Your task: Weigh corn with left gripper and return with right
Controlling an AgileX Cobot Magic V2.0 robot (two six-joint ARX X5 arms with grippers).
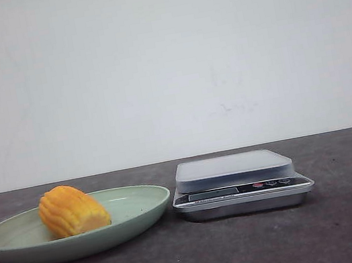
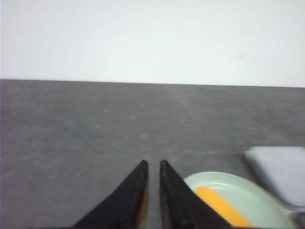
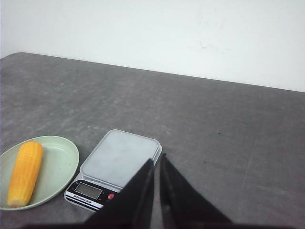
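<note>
While both end effectors sit nearly closed, corn (image 1: 71, 210) lies on plate (image 1: 20, 253); scale (image 1: 240, 185) lettering reads "Electronic Scale".

One corn (image 1: 71, 210), one plate (image 1: 137, 221), one scale (image 1: 240, 183), apparently two grippers.

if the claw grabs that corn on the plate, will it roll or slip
Probably rolls: the corn is a rounded cob lying on its side in the shallow plate. Its kernel rows look ridged, so slipping seems less likely. It looks stiff, not floppy.
</note>
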